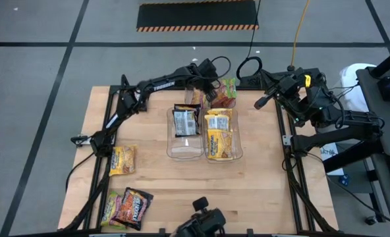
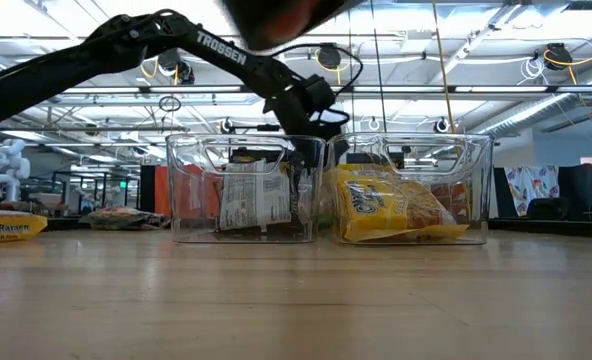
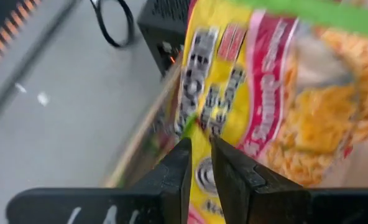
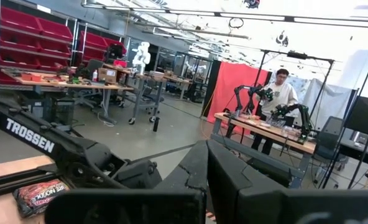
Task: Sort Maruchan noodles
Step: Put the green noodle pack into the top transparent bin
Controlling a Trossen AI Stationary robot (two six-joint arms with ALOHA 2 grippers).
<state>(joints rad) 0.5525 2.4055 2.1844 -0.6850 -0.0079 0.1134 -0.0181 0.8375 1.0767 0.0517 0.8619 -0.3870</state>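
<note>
Left gripper (image 1: 211,89) is extended to the far edge of the worktop (image 1: 261,184), just behind the two clear bins. In the left wrist view its fingers (image 3: 178,171) are slightly open at a pink-green packet (image 3: 265,99), which rests in front of the camera; in the high view this packet (image 1: 226,95) lies just beyond the right bin (image 1: 222,135).

Right gripper (image 1: 261,102) is raised off the worktop's far right corner, clear of all packets, its fingers clenched on nothing.

Left bin (image 1: 185,135) holds one packet with its pale printed back up (image 1: 186,120). Right bin holds yellow packets (image 1: 221,138), stacked.

Loose on the worktop, left side: one yellow packet (image 1: 122,160). Near the front left corner: a dark brown/orange packet (image 1: 132,206) touching a pink-green one (image 1: 111,207) beside it.

The right wrist view shows a person (image 4: 280,96) standing at a bench in the room beyond, well apart from the rig.
</note>
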